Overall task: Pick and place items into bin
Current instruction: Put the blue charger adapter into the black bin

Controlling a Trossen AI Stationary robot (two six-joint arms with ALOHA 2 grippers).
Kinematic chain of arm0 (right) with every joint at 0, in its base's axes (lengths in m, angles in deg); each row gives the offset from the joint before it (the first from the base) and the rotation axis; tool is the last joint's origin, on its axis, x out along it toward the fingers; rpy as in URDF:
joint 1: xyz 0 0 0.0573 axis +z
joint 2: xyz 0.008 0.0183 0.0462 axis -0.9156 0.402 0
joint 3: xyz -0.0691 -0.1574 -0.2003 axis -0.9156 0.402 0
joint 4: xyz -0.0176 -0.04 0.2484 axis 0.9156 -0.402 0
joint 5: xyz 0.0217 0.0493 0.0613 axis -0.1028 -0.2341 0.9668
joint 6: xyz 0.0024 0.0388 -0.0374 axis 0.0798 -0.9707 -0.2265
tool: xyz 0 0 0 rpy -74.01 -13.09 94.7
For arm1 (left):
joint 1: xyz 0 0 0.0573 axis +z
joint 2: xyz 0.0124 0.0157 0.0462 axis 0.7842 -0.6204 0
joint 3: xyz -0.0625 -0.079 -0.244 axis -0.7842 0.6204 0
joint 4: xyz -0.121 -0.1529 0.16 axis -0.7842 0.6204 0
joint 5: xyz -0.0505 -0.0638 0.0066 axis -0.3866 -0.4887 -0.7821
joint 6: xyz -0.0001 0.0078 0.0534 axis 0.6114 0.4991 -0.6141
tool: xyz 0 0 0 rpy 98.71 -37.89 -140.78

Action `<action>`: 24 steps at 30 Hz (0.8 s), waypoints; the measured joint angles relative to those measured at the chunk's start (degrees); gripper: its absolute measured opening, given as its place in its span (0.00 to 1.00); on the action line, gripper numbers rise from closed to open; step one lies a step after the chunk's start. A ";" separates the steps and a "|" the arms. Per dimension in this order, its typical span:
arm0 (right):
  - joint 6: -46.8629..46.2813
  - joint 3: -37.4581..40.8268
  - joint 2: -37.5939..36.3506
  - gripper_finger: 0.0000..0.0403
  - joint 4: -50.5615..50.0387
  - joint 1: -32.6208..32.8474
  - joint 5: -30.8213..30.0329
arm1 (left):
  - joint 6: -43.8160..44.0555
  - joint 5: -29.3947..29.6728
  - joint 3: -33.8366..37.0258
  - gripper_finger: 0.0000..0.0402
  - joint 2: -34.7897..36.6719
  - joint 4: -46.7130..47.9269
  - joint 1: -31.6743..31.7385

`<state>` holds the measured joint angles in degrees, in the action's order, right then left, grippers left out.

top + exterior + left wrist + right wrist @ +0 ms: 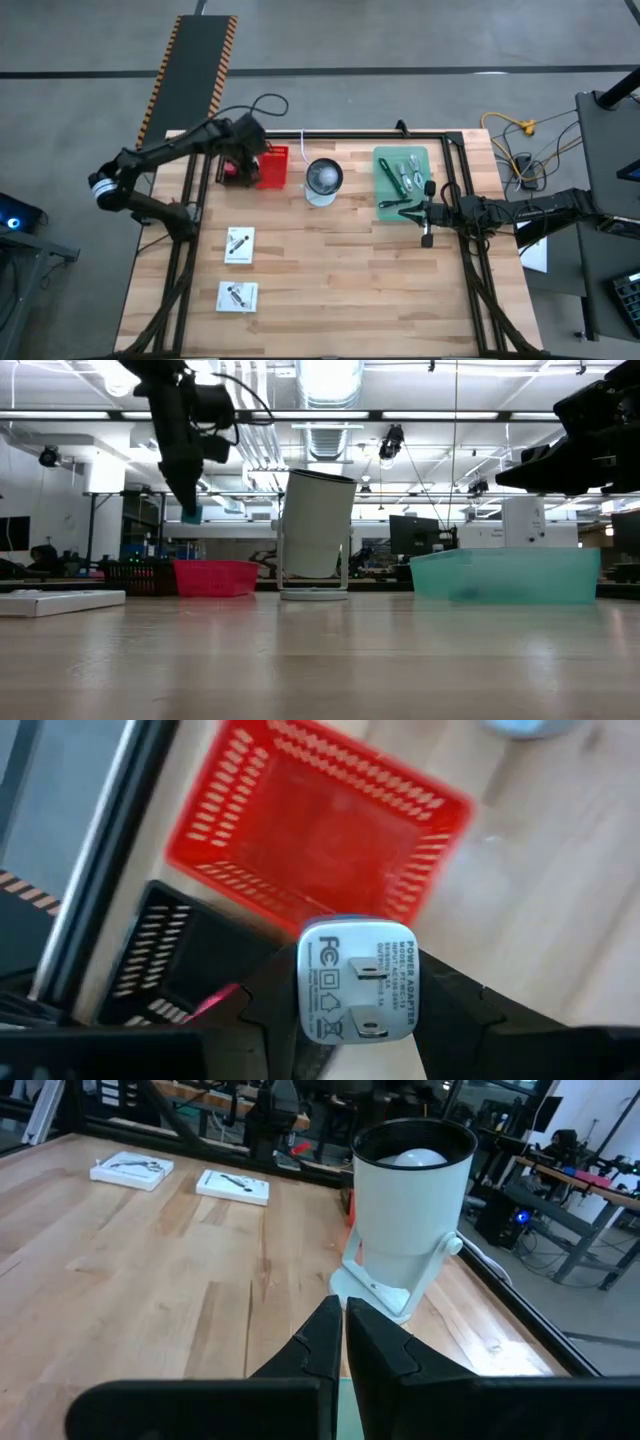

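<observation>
Above the red basket (pixel 272 167) at the bench's (pixel 340 270) far edge, the left gripper (pixel 357 1010) hangs with its jaws clamped on a white power adapter (pixel 357 982), prongs facing the wrist camera; a black basket (pixel 175 965) sits just beside the red one. Beyond the white lamp (pixel 323 178) from the red basket, a green tray (pixel 402 178) holds silvery metal pieces (pixel 405 172) and a green strip (pixel 386 175). The right gripper (pixel 342 1342) waits near that tray, jaws pressed together on nothing. Two white boxes (pixel 239 245) lie on the bench, well apart from the red basket, toward the near edge.
</observation>
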<state>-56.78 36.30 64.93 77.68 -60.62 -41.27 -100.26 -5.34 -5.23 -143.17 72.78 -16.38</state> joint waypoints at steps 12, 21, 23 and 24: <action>0.46 0.00 0.00 0.02 -0.04 0.02 0.00 | -3.05 0.10 0.32 0.33 -8.27 -1.34 12.72; 0.49 0.00 0.00 0.02 -0.04 0.03 0.01 | -5.60 3.85 0.32 0.33 -13.13 -2.86 15.64; 0.74 0.00 0.00 0.02 -0.04 0.02 0.00 | -5.62 4.18 0.32 0.33 -13.59 -4.31 15.83; 0.73 0.00 0.00 0.02 -0.02 0.04 0.01 | -5.64 4.97 0.32 0.33 -13.71 -4.88 15.84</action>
<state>-56.05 36.30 64.93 77.67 -60.58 -41.26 -105.90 -0.37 -4.90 -156.88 67.90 -0.54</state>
